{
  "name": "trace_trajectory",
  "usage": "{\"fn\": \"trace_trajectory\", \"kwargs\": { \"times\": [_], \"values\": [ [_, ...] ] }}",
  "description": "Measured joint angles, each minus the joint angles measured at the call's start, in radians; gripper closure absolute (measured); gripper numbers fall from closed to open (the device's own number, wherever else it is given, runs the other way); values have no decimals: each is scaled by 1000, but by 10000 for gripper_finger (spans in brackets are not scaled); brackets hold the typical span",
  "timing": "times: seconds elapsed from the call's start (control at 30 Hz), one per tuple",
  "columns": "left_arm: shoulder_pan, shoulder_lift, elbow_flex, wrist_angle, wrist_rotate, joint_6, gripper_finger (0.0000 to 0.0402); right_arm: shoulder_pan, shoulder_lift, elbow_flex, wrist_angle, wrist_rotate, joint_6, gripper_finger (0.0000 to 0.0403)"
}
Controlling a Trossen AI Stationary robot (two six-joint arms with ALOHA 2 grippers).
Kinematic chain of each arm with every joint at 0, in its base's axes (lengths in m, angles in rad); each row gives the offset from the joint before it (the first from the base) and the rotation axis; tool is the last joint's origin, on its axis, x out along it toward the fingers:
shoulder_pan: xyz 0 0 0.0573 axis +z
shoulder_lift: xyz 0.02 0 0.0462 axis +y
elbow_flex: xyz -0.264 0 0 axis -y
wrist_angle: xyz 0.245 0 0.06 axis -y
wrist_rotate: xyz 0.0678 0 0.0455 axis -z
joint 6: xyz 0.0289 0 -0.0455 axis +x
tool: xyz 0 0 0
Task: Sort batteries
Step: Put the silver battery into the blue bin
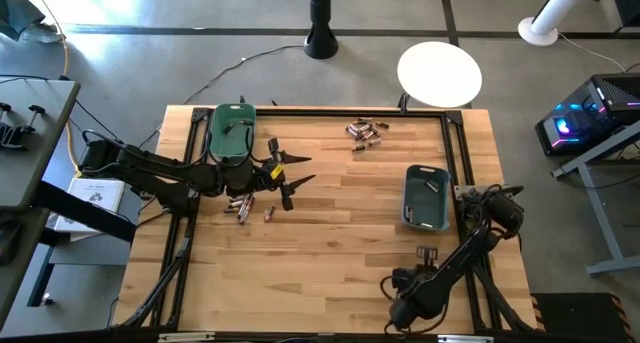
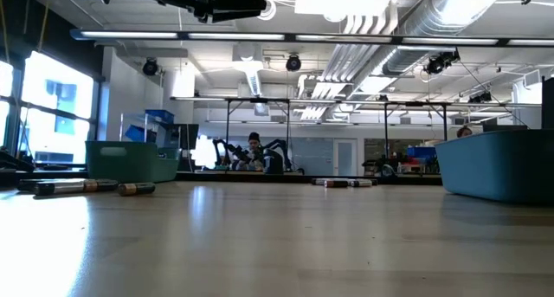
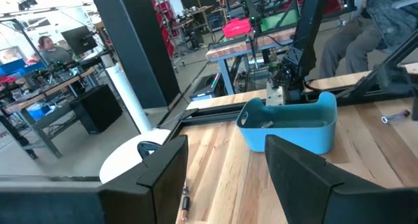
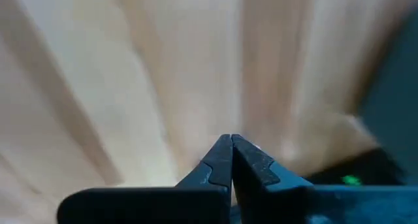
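Sorting looks barely begun on the table [image 1: 330, 213]: the green bin [image 1: 233, 133] and the blue bin [image 1: 427, 196] each seem to hold only a couple of cells or so, the blue one showing one near its far end. Most batteries lie loose, one cluster [image 1: 366, 131] near the far edge and another [image 1: 243, 205] just below the left gripper [image 1: 292, 173], which hovers with jaws wide and empty. Moving at the near right, the right gripper [image 4: 231, 160] is pinched closed on nothing.
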Motion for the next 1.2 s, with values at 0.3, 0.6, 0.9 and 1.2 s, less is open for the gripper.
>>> {"fn": "trace_trajectory", "kwargs": {
  "times": [0.3, 0.6, 0.9, 1.2],
  "values": [
    [0, 0, 0, -1, 0, -1, 204, -3, -112, -115, 43, -85, 213, 302],
    [0, 0, 0, -6, 0, -1, 204, 53, -300, -338, 297, -27, 598, 197],
    [0, 0, 0, -10, 0, -2, 204, 38, -320, -473, 570, -26, 700, 212],
    [0, 0, 0, -8, 0, -2, 204, 29, -322, -382, 557, 100, 480, 213]
  ]
}}
